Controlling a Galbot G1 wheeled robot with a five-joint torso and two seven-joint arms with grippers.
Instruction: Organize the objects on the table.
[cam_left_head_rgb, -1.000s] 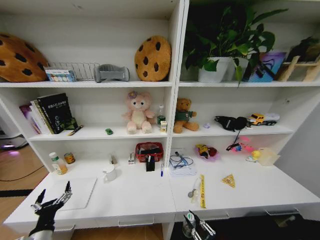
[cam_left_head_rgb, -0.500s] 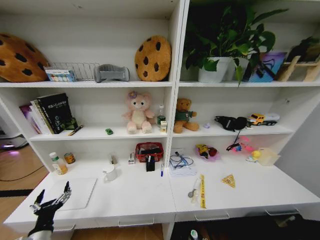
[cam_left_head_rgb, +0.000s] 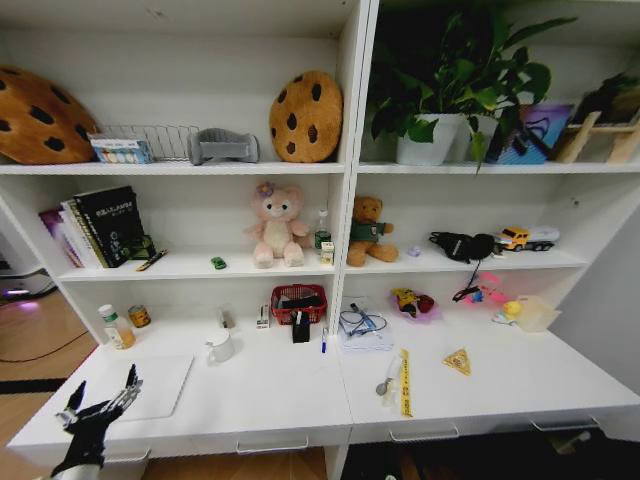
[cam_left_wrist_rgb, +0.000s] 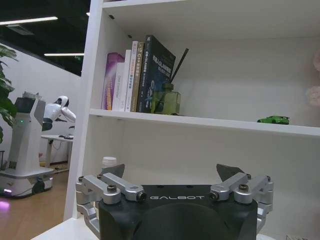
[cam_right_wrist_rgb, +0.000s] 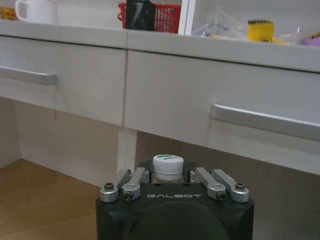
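Between right end effector (cam_right_wrist_rgb: 174, 176) fingers — white-capped bottle (cam_right_wrist_rgb: 167, 164); "GALBOT"

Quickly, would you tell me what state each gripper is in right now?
Left gripper: open, empty, at the desk's left end.
Right gripper: shut on a small white-capped bottle, below the drawer fronts.

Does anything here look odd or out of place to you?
Yes: the right gripper is shut on a small white-capped bottle below the desk's drawers, not over the desktop. The left gripper hangs open at the desk's left end.
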